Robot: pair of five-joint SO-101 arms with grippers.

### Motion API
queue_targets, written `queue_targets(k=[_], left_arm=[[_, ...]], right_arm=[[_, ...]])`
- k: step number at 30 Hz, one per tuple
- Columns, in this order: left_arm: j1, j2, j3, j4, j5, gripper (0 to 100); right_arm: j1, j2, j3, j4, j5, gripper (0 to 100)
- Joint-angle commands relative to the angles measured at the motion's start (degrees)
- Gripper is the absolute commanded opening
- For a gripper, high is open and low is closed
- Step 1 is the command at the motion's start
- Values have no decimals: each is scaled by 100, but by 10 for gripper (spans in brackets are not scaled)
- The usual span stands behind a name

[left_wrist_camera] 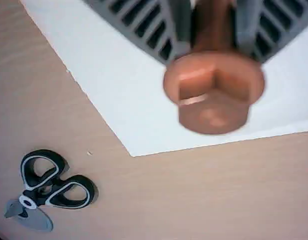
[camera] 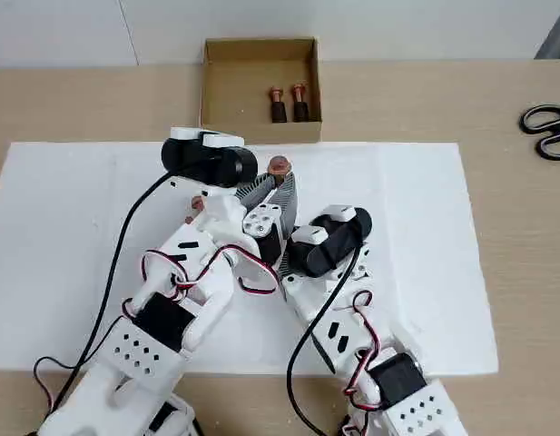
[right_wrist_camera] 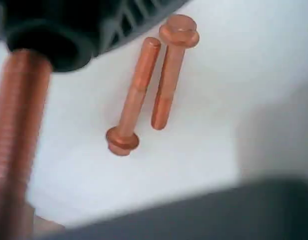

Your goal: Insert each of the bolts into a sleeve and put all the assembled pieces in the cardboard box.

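Note:
A copper bolt stands over the white mat with my left gripper shut on it; its hex head pokes out between the grey ribbed fingers. Lower down, the bolt's threaded shaft comes out of a black sleeve, and my right gripper is shut on that sleeve. Two loose bolts lie side by side on the mat; the left arm hides most of them from above. The cardboard box at the back holds two assembled pieces.
Black-handled scissors lie on the bare wood at the far right. The white mat covers the table's middle. The two arms crowd together at its centre, cables trailing toward the front edge.

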Motion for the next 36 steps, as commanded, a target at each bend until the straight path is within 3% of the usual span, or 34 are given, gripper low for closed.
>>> queue_targets(k=[1,5,32,36], left_arm=[[44,-158,-347,422,44,5],[44,-158,-488,730,44,5],[0,-158,-673,747,35,5],[35,-158,-1024,1160,35,5]], right_arm=[[-4,-84,-35,-119,-70,4],[-4,-84,-35,-119,-70,4],[-4,-84,-35,-119,-62,4],[4,-84,-35,-119,-62,4]])
